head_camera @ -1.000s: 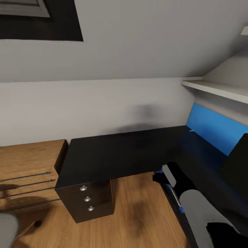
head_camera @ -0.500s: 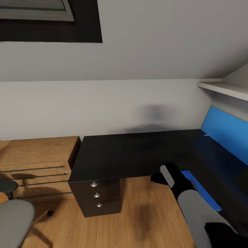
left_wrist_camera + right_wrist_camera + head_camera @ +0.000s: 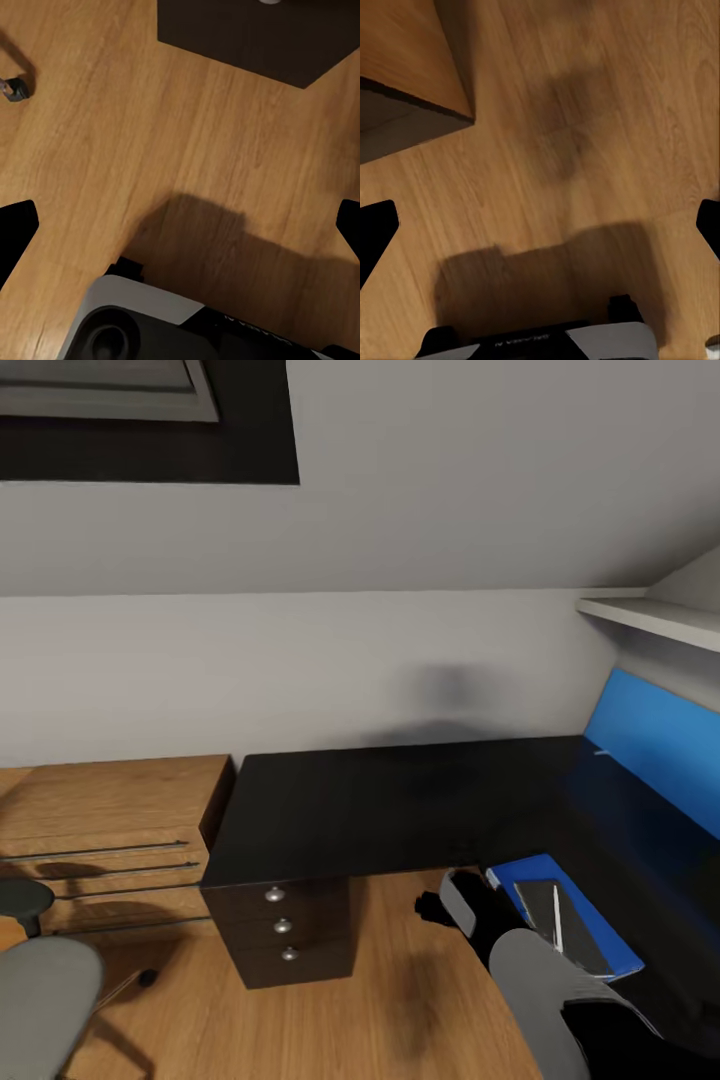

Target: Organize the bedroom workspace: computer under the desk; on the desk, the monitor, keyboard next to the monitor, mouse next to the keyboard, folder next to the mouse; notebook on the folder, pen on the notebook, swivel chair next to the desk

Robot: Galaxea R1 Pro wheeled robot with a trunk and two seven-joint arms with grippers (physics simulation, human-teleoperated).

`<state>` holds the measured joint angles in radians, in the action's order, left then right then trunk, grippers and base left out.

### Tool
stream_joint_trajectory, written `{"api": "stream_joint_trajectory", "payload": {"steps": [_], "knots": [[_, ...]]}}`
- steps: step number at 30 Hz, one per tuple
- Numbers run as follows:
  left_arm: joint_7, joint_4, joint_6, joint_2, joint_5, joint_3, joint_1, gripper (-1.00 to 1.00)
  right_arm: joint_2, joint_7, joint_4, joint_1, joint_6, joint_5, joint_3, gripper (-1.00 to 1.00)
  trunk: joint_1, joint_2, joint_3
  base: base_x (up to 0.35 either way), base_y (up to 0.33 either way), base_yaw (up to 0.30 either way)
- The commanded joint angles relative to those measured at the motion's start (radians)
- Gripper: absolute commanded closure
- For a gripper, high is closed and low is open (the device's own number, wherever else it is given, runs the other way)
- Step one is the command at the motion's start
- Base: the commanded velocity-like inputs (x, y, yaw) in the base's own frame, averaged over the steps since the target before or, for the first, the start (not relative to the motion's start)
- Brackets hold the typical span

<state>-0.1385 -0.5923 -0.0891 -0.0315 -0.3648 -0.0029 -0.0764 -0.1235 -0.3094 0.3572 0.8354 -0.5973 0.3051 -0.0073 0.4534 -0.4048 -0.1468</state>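
The black-topped desk (image 3: 380, 800) runs along the wall and turns toward me on the right, with its three-drawer unit (image 3: 283, 930) at the left end. On the desk's right wing lies the blue folder (image 3: 610, 952). The notebook (image 3: 538, 900) rests on it, and the thin pale pen (image 3: 557, 928) on the notebook. My right arm (image 3: 475, 910) hangs over the floor just left of the folder, touching nothing. Both the right gripper (image 3: 540, 232) and the left gripper (image 3: 180, 229) are open and empty above the wooden floor. The grey swivel chair (image 3: 40, 1000) stands at lower left. Monitor, keyboard, mouse and computer are out of view.
A light wooden low cabinet (image 3: 110, 820) adjoins the desk's left end. A blue panel (image 3: 660, 745) and a white shelf (image 3: 650, 618) line the right wall. A chair castor (image 3: 15, 88) and the drawer unit's base (image 3: 255, 37) lie below the left gripper. A wooden furniture corner (image 3: 405, 75) sits near the right gripper.
The view swung left a second ago. Since then my right arm has drawn back left off the folder, uncovering the notebook and pen lying on it.
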Motion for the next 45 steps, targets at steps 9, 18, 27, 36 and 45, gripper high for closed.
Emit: {"api": "stream_joint_trajectory", "payload": {"steps": [9,18,27,36,45], "knots": [[-0.001,0.000,-0.003,0.002,-0.006,0.001,0.000,-1.00,-0.051,-0.004,-0.292,-0.004,0.386,-0.118,0.025,-1.00,0.000,-0.002,-0.002,-0.203,0.170,0.000],[-0.001,0.000,-0.003,0.023,-0.010,0.003,0.000,-1.00,-0.051,0.000,-0.373,-0.139,0.637,-0.245,0.031,-1.00,0.000,-0.002,-0.002,-0.249,0.212,0.000],[-0.001,0.000,-0.003,0.030,-0.012,0.002,0.000,-1.00,-0.051,0.000,-0.377,-0.326,0.982,-0.312,0.031,-1.00,0.000,-0.002,-0.002,-0.179,0.115,0.000],[-0.002,0.000,-0.003,0.029,-0.011,0.001,0.000,-1.00,-0.018,0.003,-0.378,-0.355,1.094,-0.360,0.034,-1.00,0.000,-0.002,-0.002,-0.018,0.008,0.000],[-0.001,0.059,-0.094,0.028,-0.011,0.001,0.000,-1.00,0.007,0.106,-0.377,-0.386,1.105,-0.367,0.034,-1.00,0.000,-0.002,-0.002,-0.001,0.000,0.000]]}}
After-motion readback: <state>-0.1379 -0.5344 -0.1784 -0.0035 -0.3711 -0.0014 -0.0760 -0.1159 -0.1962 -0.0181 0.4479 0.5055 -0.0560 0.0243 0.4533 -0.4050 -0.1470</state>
